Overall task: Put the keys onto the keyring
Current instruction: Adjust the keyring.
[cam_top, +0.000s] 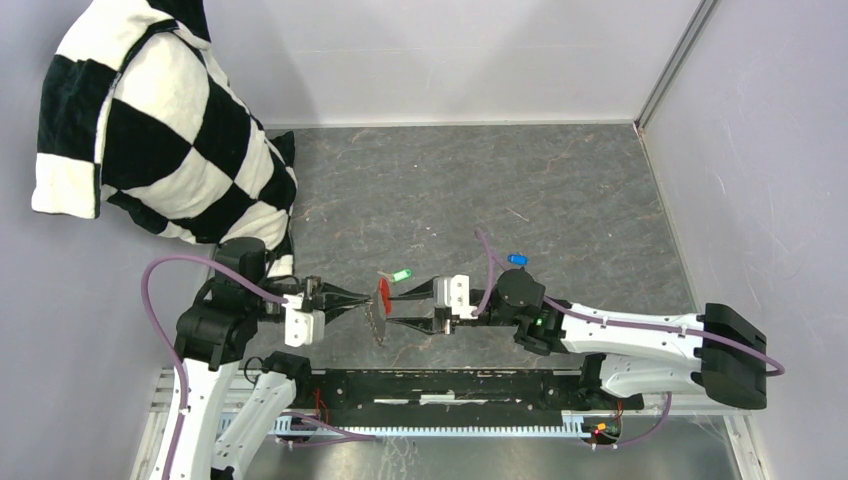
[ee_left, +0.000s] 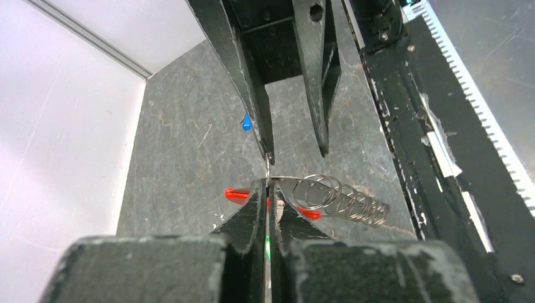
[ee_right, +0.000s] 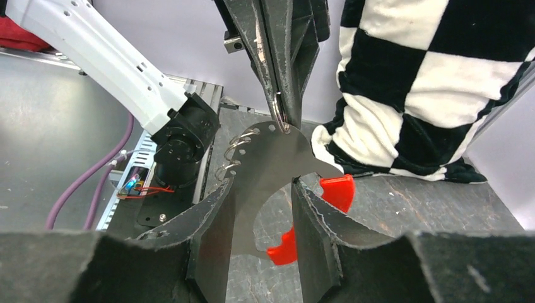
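Metal keyring (ee_right: 280,118) is clamped in the closed left gripper (cam_top: 362,300); we judge this grip steadies the ring so the red tag (cam_top: 383,291) and grey chain strap (cam_top: 376,328) hang free. The right gripper (cam_top: 390,310) stands spread, one finger on either side of the tag, gripping nothing. The green key (cam_top: 402,275) lies just beyond its far finger, the blue key (cam_top: 517,259) beside its wrist. We note a mottled grey tabletop (cam_top: 560,190), pale walls (cam_top: 450,50) and a checkered cloth (cam_top: 160,130).

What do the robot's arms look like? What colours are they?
The left arm and right arm are white, with chunky black joints. A purple cable loops along each one. The right arm has a tiny green light near its base. Each ends in a white block with two long, pointy black jaws, rough along the edges.
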`<state>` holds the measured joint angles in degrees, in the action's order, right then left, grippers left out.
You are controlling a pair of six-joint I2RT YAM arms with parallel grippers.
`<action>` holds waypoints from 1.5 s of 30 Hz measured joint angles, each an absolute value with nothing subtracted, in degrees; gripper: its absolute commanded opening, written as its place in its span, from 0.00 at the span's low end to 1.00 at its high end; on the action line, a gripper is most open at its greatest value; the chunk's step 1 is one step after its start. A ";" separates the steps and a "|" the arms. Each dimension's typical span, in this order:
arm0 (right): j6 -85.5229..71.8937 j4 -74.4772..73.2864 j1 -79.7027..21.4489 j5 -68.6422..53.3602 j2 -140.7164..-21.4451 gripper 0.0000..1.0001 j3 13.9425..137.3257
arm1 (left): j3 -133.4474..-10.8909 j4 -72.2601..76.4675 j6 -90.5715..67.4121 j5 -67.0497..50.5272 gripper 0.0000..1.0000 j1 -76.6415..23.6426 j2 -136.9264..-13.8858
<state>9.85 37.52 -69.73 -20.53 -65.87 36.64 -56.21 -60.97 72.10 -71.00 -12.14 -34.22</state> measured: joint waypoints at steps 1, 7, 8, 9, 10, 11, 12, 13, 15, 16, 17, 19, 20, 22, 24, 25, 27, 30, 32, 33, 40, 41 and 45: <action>9.78 37.87 -69.73 -20.67 -66.32 0.44 36.69 | -56.21 -60.01 70.46 -71.26 0.02 -12.14 -34.22; 9.37 41.41 -69.73 -20.62 -67.33 0.43 38.15 | -56.21 -56.95 64.69 -72.69 0.02 -12.14 -34.17; 9.30 41.89 -69.73 -20.60 -67.33 0.43 38.26 | -56.21 -56.80 64.42 -72.73 0.02 -12.14 -34.13; 9.28 42.17 -69.73 -20.62 -67.33 0.43 38.37 | -56.16 -56.73 64.34 -72.79 0.02 -12.14 -34.04; 9.28 42.39 -69.73 -20.64 -67.37 0.42 38.61 | -56.12 -56.64 64.31 -72.86 0.02 -12.14 -33.95; 9.26 42.41 -69.73 -20.73 -67.44 0.42 38.94 | -55.99 -56.58 64.31 -73.10 0.02 -12.14 -33.85; 9.26 42.48 -69.73 -20.75 -67.61 0.41 39.35 | -55.88 -56.53 64.31 -73.21 0.02 -12.14 -33.74; 9.26 42.68 -69.73 -20.84 -67.85 0.40 39.83 | -55.79 -56.58 64.31 -73.28 0.02 -12.14 -33.63; 9.28 42.85 -69.73 -20.99 -68.36 0.37 40.53 | -55.72 -56.51 64.34 -73.58 0.02 -12.14 -33.45; 9.26 42.85 -69.73 -21.17 -68.66 0.35 40.86 | -55.72 -56.47 64.34 -73.63 0.02 -12.14 -33.34; 9.28 42.83 -69.73 -21.43 -68.95 0.34 41.08 | -55.70 -56.42 64.34 -73.65 0.02 -12.14 -33.23; 9.30 42.78 -69.73 -21.89 -69.43 0.30 41.45 | -55.64 -56.40 64.34 -73.65 0.02 -12.14 -33.17; 9.28 42.59 -69.73 -22.15 -69.71 0.28 41.69 | -55.61 -56.40 64.34 -73.65 0.02 -12.14 -33.17; 9.41 42.09 -69.73 -22.52 -70.22 0.20 42.28 | -55.59 -56.40 64.34 -73.65 0.02 -12.14 -33.17; 9.74 41.45 -69.73 -22.94 -70.32 0.09 42.61 | -55.59 -56.38 64.34 -73.63 0.02 -12.14 -33.17; 9.89 41.28 -69.73 -23.16 -70.32 0.03 42.68 | -55.59 -56.34 64.34 -73.60 0.02 -12.14 -33.17; 10.68 40.95 -69.76 -23.33 -70.32 0.00 42.78 | -55.57 -56.45 64.34 -73.63 0.02 -12.14 -33.15; 11.97 40.10 -69.76 -23.49 -70.28 0.00 43.05 | -55.37 -56.42 64.34 -73.54 0.07 -12.14 -33.04; 13.47 39.35 -69.76 -23.46 -70.04 0.00 43.05 | -55.07 -56.42 64.36 -73.54 0.22 -12.14 -32.82; 14.44 38.76 -69.78 -23.46 -69.78 0.01 43.05 | -54.89 -56.38 64.36 -73.52 0.28 -12.14 -32.64; 22.57 34.74 -71.07 -22.06 -65.76 0.00 41.98 | -52.99 -55.94 64.60 -72.16 0.48 -12.14 -29.82; 23.81 34.59 -71.33 -21.89 -65.17 0.00 41.60 | -52.75 -55.94 64.62 -72.05 0.50 -12.14 -29.54; 29.87 34.61 -72.93 -21.74 -62.50 0.00 38.61 | -52.34 -55.94 64.77 -72.03 0.50 -12.14 -29.04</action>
<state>29.87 34.61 -72.93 -21.74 -62.50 38.61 -52.34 -55.94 64.77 -72.03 -12.14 -29.04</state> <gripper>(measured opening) 0.011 0.494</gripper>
